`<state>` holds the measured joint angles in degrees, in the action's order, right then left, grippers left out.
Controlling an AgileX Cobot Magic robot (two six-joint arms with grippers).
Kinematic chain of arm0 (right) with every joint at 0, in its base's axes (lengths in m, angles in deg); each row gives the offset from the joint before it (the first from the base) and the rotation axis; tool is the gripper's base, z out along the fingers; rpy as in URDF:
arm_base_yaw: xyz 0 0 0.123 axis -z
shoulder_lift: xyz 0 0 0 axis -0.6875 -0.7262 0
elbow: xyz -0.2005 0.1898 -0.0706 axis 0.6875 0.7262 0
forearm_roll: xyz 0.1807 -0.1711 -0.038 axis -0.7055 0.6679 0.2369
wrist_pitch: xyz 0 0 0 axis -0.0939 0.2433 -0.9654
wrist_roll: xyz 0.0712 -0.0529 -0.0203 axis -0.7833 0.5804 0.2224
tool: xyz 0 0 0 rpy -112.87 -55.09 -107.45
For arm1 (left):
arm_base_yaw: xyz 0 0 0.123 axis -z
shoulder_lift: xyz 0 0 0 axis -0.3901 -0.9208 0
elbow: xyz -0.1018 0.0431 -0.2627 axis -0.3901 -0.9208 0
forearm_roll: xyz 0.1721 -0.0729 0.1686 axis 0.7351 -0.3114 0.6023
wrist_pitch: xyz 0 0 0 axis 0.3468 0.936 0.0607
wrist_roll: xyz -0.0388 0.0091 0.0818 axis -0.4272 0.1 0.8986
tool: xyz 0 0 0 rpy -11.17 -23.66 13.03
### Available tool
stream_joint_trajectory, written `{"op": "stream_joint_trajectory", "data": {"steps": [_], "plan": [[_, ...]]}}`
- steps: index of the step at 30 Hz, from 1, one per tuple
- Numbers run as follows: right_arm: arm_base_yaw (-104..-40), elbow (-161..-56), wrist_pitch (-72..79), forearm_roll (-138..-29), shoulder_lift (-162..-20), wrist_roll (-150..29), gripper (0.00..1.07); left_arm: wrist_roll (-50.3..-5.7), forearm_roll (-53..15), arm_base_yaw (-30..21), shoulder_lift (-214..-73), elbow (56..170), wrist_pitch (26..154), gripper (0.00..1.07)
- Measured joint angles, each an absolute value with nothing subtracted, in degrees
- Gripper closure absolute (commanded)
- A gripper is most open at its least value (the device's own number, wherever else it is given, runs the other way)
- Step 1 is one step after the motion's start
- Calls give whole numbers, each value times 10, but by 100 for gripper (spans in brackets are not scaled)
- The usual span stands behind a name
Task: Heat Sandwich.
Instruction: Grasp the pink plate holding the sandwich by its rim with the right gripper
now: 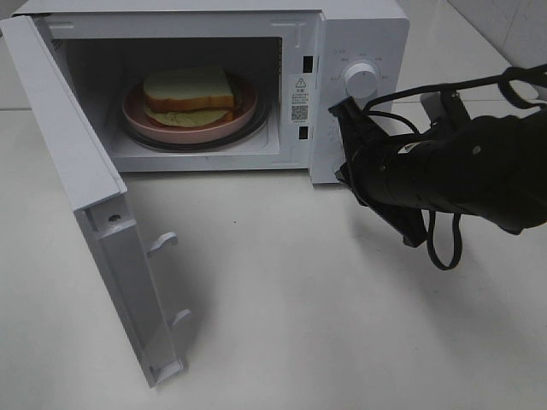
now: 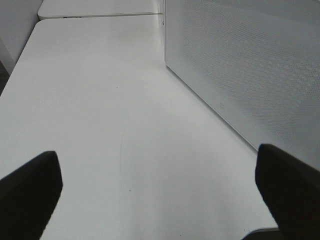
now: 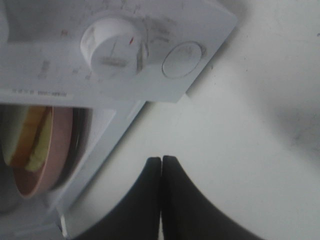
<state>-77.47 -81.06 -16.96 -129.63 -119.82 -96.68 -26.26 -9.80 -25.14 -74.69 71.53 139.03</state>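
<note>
Right wrist view: right claw (image 3: 161, 162) shut near the microwave dial (image 3: 112, 47), sandwich (image 3: 30, 135) beyond it on a pink plate (image 3: 57, 150). The left claw (image 2: 156, 152) gapes wide over the surface (image 2: 100, 100).

Overhead and close right-wrist views share the microwave (image 1: 369, 47).

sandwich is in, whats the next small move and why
Probably the left tool should push the microwave door shut. The sandwich already sits on its pink plate inside, the door stands wide open, and that tool, open, is beside the door's outer face.
</note>
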Motion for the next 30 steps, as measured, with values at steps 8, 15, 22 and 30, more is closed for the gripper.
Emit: {"op": "stream_joint_trajectory", "data": {"steps": [8,15,22,30], "plan": [[-768,-809,-19,-1295,-1141,-739,103,-263,-98,-251,-747,715,1390,5],[-733,-817,108,-1282,-1125,-618,102,-263,-98,-251,-747,715,1390,5],[-717,-850,212,-1205,-1125,-588,101,-263,-98,-251,-747,715,1390,5],[-716,-920,351,-1069,-1125,-583,100,-263,-98,-251,-747,715,1390,5]]}}
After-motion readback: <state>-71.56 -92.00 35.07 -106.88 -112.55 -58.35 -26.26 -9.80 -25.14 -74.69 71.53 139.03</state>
